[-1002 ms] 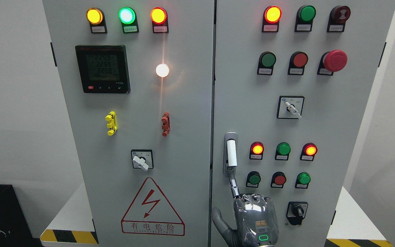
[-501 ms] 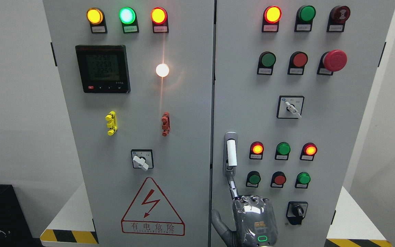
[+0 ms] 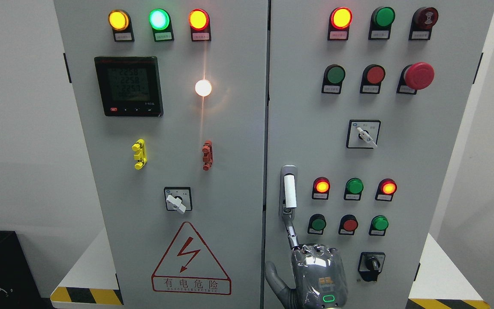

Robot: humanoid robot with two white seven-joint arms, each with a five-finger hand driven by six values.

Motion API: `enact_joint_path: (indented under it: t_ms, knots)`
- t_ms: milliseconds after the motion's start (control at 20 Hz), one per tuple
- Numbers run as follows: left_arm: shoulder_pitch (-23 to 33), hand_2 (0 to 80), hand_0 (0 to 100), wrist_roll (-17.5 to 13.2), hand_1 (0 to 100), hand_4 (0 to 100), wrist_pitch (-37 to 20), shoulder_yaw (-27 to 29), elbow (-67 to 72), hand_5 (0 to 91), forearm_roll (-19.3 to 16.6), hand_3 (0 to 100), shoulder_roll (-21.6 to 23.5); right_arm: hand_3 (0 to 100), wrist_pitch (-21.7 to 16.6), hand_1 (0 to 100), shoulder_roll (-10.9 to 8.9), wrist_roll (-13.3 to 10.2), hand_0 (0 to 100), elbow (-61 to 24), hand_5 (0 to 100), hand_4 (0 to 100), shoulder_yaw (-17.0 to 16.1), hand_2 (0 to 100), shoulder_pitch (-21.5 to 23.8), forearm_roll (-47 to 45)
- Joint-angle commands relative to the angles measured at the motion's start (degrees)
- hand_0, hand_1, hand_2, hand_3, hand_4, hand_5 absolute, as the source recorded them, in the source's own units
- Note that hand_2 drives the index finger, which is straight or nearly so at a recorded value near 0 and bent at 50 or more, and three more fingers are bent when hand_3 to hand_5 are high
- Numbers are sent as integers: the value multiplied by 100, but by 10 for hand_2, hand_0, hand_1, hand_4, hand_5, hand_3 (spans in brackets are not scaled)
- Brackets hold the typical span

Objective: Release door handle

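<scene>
My right robot hand (image 3: 317,274) comes up from the bottom edge, just right of the frame's middle, its back to the camera. Most of its fingers are folded at the knuckles and the thumb (image 3: 273,279) sticks out to the left. Only the index finger (image 3: 292,236) is stretched upward, and its tip meets the lower end of the door handle (image 3: 289,191). The robot hand is not clamped around anything.

The door handle stands upright, with a white grip on a metal plate, at the left edge of the right cabinet door (image 3: 427,171), in the lower middle of the frame. Just right of it are two rows of round lamps and buttons, with a lit red lamp (image 3: 321,186) nearest. A black rotary switch (image 3: 371,264) sits to the right of my robot hand.
</scene>
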Motion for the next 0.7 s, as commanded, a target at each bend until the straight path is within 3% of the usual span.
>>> enact_joint_path:
  t_ms: [0,651]
  knots:
    - [97,0,120,2,556,0,-5,0,-1,0,4,0,0,1000,4,264,-1,-17,428,-89,1000,993,-17,80,-18,0]
    - [97,0,120,2,556,0,-5,0,-1,0,4,0,0,1000,4,269,-18,-53,425,-423,1000,995,0,115,8,0]
